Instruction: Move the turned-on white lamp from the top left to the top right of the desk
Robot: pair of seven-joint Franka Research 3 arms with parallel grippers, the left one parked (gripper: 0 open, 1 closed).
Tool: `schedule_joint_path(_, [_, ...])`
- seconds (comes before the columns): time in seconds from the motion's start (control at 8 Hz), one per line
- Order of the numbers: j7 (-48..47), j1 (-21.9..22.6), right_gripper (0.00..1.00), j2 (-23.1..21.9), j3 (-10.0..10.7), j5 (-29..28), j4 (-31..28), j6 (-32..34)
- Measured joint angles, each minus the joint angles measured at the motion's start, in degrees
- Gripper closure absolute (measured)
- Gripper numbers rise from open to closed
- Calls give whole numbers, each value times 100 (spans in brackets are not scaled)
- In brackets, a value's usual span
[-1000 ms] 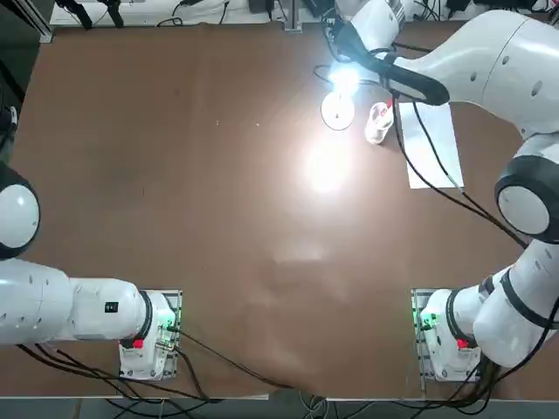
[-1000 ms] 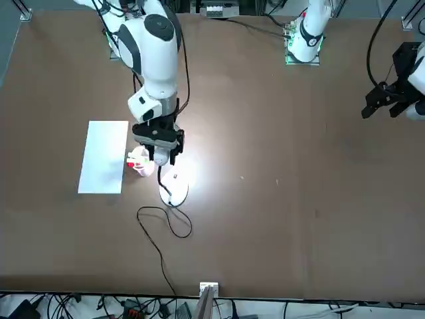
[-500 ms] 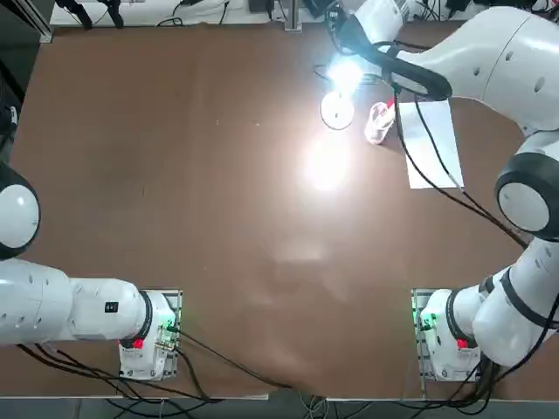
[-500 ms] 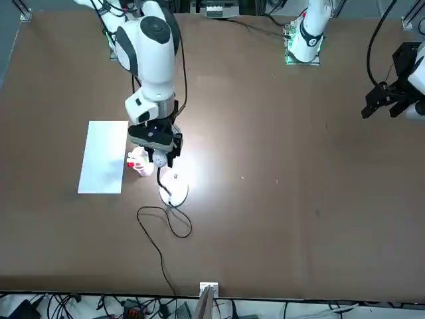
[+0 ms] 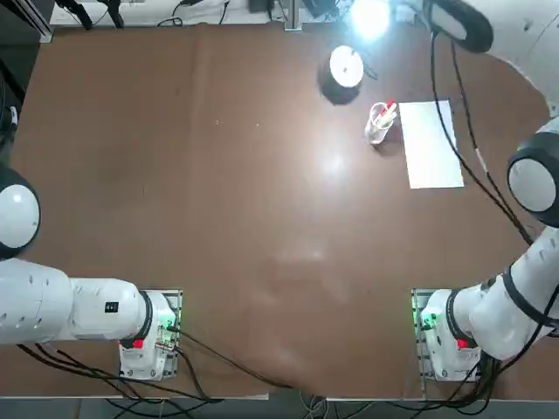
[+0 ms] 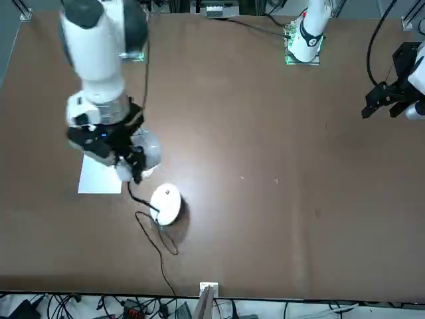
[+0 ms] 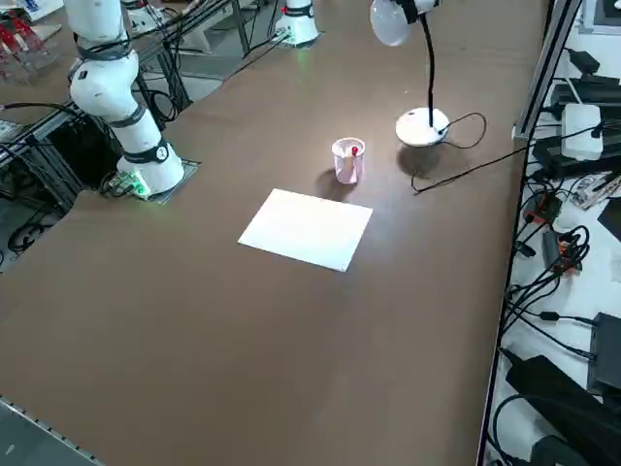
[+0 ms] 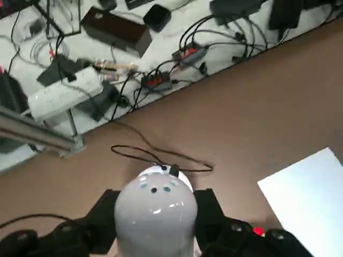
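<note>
The white lamp's glowing head [image 5: 369, 16] is at the desk's far edge, right of centre, with its round base [image 5: 347, 65] just below it in the top view. My right gripper [image 8: 155, 227] is shut on the lamp head [image 8: 154, 206], one dark finger [image 8: 102, 217] on each side. In the front view the gripper [image 6: 127, 159] holds the head over the base [image 6: 166, 203]. The base [image 7: 422, 126] seems lifted slightly off the brown desk [image 5: 218, 192], and its black cord [image 6: 158, 234] trails to the far edge.
A clear cup of pens [image 5: 378, 122] stands next to a white paper sheet [image 5: 432, 144], just on my side of the lamp. Cables and power strips [image 8: 69, 91] lie beyond the desk's far edge. The right arm's base [image 5: 441, 336] is bolted near the front edge.
My gripper has shut on the lamp head and raised it. Lamp and arm have shifted toward the far edge and slightly right, and the bright pool of light on the desk has faded.
</note>
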State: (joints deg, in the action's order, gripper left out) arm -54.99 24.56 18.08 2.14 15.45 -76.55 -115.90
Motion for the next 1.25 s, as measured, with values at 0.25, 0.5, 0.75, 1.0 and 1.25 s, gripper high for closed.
schedule_joint_path(0.25, [0,-685,27,-27,24,-21,194,178])
schedule_joint_path(0.5, [228,-1631,27,-51,31,-29,203,185])
schedule_joint_path(0.75, [1266,-2519,27,-22,35,-27,119,230])
schedule_joint_path(1.0, [2171,-3121,27,65,32,-35,-51,236])
schedule_joint_path(1.25, [2220,-3334,27,230,26,-34,-256,251])
